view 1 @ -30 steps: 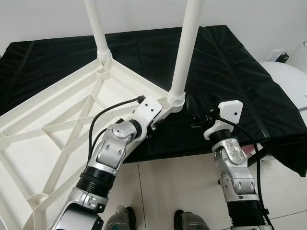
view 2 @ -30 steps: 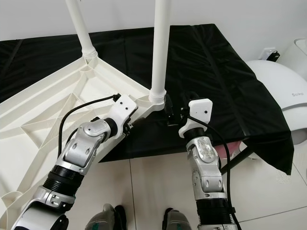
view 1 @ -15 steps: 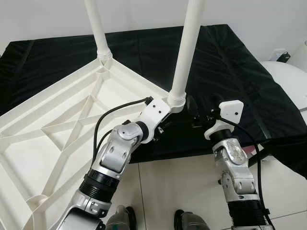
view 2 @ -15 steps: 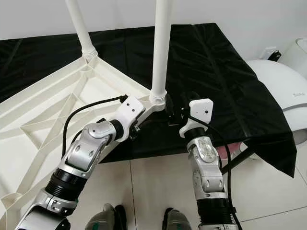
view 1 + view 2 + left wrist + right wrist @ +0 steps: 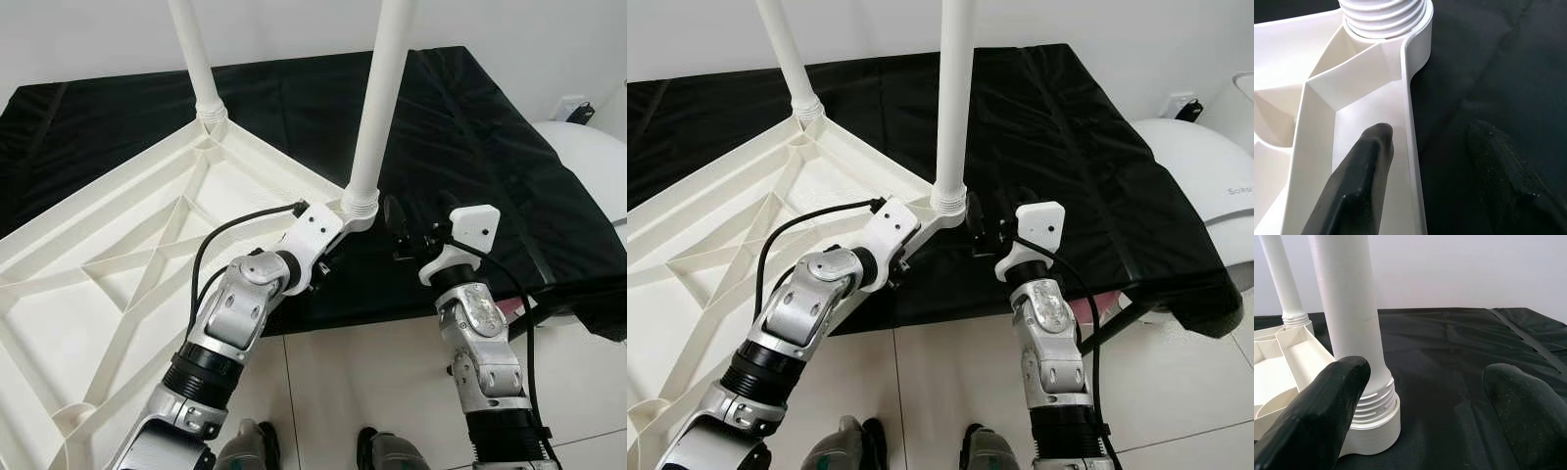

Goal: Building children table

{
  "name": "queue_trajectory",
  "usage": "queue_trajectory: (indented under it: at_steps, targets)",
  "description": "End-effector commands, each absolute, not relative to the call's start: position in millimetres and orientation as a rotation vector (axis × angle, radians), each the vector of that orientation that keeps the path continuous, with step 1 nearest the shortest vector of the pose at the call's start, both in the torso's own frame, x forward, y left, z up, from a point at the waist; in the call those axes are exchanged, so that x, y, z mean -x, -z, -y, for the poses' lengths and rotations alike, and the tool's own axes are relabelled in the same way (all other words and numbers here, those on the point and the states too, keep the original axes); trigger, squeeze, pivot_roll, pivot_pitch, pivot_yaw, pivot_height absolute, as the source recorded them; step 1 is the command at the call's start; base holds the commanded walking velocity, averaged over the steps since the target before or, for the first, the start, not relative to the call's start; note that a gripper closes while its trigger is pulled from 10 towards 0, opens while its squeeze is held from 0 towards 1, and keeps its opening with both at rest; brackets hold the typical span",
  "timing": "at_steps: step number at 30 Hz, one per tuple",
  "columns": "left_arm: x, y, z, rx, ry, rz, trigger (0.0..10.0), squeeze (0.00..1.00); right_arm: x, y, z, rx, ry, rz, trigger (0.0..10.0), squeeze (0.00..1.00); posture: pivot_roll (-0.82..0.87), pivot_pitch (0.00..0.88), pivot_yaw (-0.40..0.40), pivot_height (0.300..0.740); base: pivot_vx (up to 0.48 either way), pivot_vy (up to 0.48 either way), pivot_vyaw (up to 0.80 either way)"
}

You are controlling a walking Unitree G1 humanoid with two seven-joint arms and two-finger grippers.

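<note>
Since a second ago the left arm has moved a little to the right, and its gripper (image 5: 1422,169) now sits right at the corner, while the right gripper (image 5: 1425,396) has hardly shifted.

Farthest left lies the white tabletop (image 5: 118,264), flipped underside up on the black cloth (image 5: 460,147), its ribbed webbing facing the ceiling and its near part hanging past the cloth's edge. A far leg (image 5: 193,54) stands upright in the back corner socket. The left gripper straddles the rim wall just below the near corner: one finger (image 5: 1359,181) rests inside the rib pocket, the other finger (image 5: 1508,171) is outside over the cloth. The jaws are spread, with the wall between them and not visibly pinched.

Next comes the near leg (image 5: 377,103), upright in its threaded collar (image 5: 1383,14) at the corner socket. To its right the right gripper hovers just beside the leg's base, fingers parted wide, one finger (image 5: 1322,416) close to the collar and not gripping it.

By my reading, the step in hand is seating this leg. The next move calls for the left gripper to clamp the rim and steady the top, then the right to close round the leg and twist it home.
</note>
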State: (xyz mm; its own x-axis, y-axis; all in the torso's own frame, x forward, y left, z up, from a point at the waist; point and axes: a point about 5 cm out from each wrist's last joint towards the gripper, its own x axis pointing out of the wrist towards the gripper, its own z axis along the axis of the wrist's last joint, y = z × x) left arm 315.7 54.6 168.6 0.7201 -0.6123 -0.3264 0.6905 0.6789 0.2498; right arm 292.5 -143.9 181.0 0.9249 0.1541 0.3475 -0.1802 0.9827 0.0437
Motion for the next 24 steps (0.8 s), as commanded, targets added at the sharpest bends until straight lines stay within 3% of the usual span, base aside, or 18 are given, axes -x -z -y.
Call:
queue_trajectory:
  at_steps: [1,4,5,6,10,11,12,19,21,22,23,24]
  targets:
    - [-320.3,-166.2,-60.6,-0.371,0.652,-0.24,10.0,0.0,-291.6,-179.7,143.3,-0.07,-0.17,0.349,10.0,0.0,-0.17,0.15,0.069,0.74,0.0,0.0,0.0]
    - [-320.7,-166.8,-61.0,-0.368,0.647,-0.241,10.0,0.0,-291.6,-179.7,143.2,-0.069,-0.17,0.349,10.0,0.0,-0.17,0.15,0.069,0.74,0.0,0.0,0.0]
    - [-320.8,-166.8,-61.1,-0.365,0.645,-0.241,4.5,0.0,-291.5,-179.7,143.2,-0.069,-0.17,0.349,10.0,0.0,-0.17,0.15,0.069,0.74,0.0,0.0,0.0]
    - [-320.9,-167.4,-61.0,-0.359,0.646,-0.238,0.0,0.0,-291.6,-179.8,143.2,-0.069,-0.171,0.349,10.0,0.0,-0.17,0.151,0.067,0.74,0.0,0.0,0.0]
    - [-320.9,-167.9,-60.5,-0.352,0.651,-0.238,0.0,0.0,-291.7,-180.1,143.5,-0.069,-0.171,0.349,10.0,0.0,-0.17,0.151,0.067,0.74,0.0,0.0,0.0]
    - [-320.6,-167.5,-60.2,-0.358,0.656,-0.244,3.7,0.0,-291.6,-180.1,143.5,-0.069,-0.171,0.349,10.0,0.0,-0.17,0.151,0.067,0.74,0.0,0.0,0.0]
    - [-320.2,-166.9,-59.8,-0.363,0.66,-0.248,10.0,0.0,-291.6,-180.0,143.4,-0.069,-0.171,0.349,10.0,0.0,-0.17,0.151,0.067,0.74,0.0,0.0,0.0]
    - [-319.2,-164.9,-60.2,-0.366,0.665,-0.259,10.0,0.0,-291.6,-180.1,143.4,-0.069,-0.172,0.348,10.0,0.0,-0.17,0.151,0.067,0.74,0.0,0.0,0.0]
    - [-317.7,-163.3,-60.6,-0.367,0.672,-0.264,1.8,0.0,-291.3,-180.2,143.6,-0.069,-0.171,0.348,10.0,0.0,-0.17,0.155,0.065,0.74,0.0,0.0,0.0]
    - [-317.7,-163.3,-60.6,-0.367,0.672,-0.264,1.8,0.0,-291.3,-180.2,143.6,-0.069,-0.171,0.348,10.0,0.0,-0.17,0.155,0.065,0.74,0.0,0.0,0.0]
    - [-316.3,-162.4,-60.9,-0.364,0.677,-0.265,0.0,0.0,-291.1,-180.3,143.8,-0.068,-0.171,0.348,10.0,0.0,-0.17,0.155,0.066,0.74,0.0,0.0,0.0]
    - [-314.3,-161.0,-61.6,-0.369,0.687,-0.271,0.0,0.0,-291.0,-180.3,143.9,-0.067,-0.171,0.347,10.0,0.0,-0.17,0.155,0.066,0.74,0.0,0.0,0.0]
